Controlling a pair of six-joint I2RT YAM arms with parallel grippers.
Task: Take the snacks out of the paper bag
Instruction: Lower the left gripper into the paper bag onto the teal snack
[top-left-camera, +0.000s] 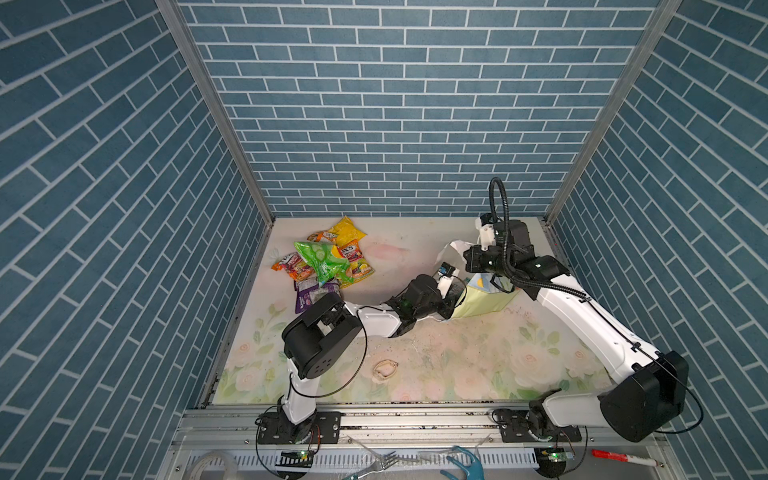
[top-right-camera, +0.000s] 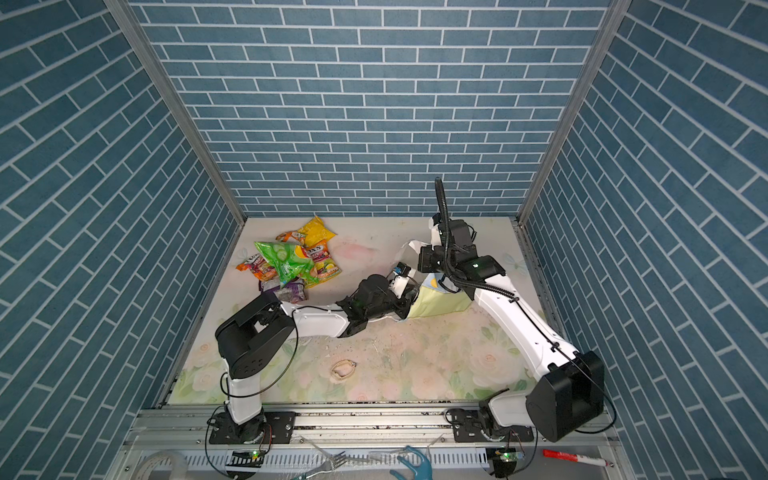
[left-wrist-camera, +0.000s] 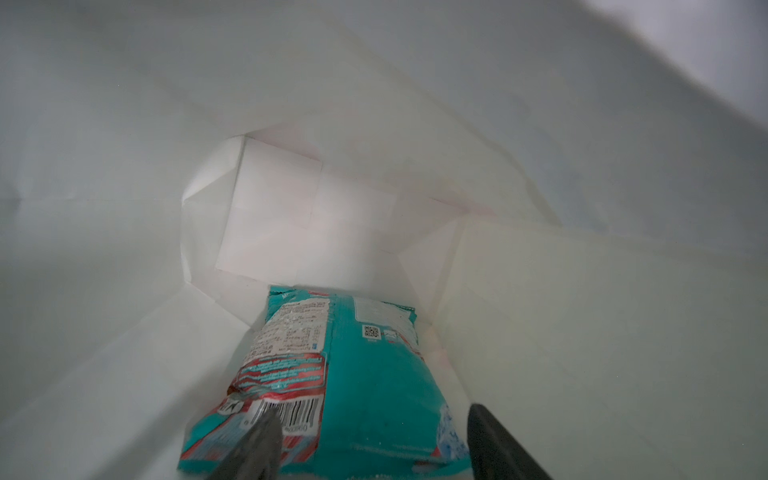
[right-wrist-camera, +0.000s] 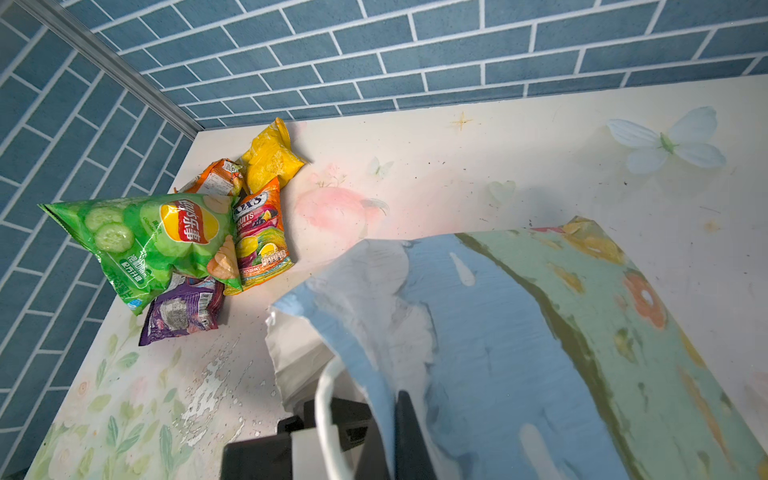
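Left gripper (left-wrist-camera: 372, 415): fingers spread wide astride the crinkly teal plastic packet (left-wrist-camera: 365, 365), not clamped; right gripper (right-wrist-camera: 386, 419) pinched tight on the rim of the sky-and-meadow paper bag (right-wrist-camera: 519, 332).

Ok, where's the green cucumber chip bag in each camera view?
In both top views: green chip bag lies left of centre, partly over the purple packet.
Left wrist: not in it.
Right wrist: in it, over the purple packet.
Shared landmark: yellow packet behind it.
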